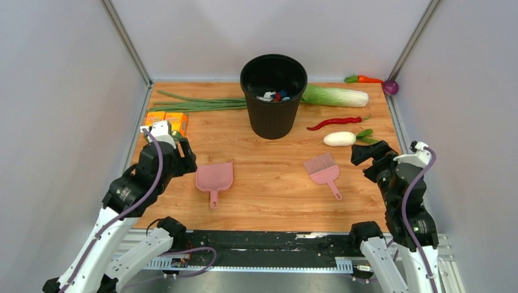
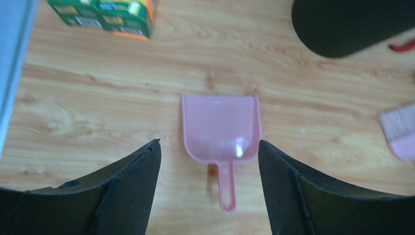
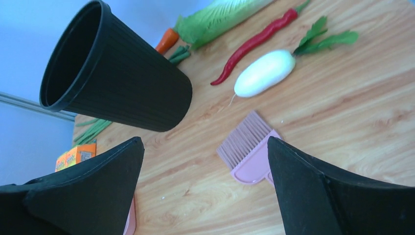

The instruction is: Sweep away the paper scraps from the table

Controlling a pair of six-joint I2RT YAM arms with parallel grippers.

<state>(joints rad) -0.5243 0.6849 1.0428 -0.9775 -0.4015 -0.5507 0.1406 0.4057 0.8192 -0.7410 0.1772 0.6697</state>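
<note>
one bin (image 1: 273, 119), one dustpan (image 1: 214, 176), one brush (image 1: 322, 169), two boxes (image 1: 166, 119)

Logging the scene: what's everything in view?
bin: one, black, back centre
paper scraps: several, white, blue, red, inside bin
dustpan: one, pink, front left
brush: one, pink, front right
green onions: bunch, green, left of bin
cabbage: one, green, right of bin
chili: one, red, right of bin
radish: one, white, beside chili
carrot: one, orange, back right
onion: one, purple, back right corner
boxes: two, orange, left edge
table: one, light wood
left gripper: one, black, open, beside dustpan
right gripper: one, black, open, near brush
</note>
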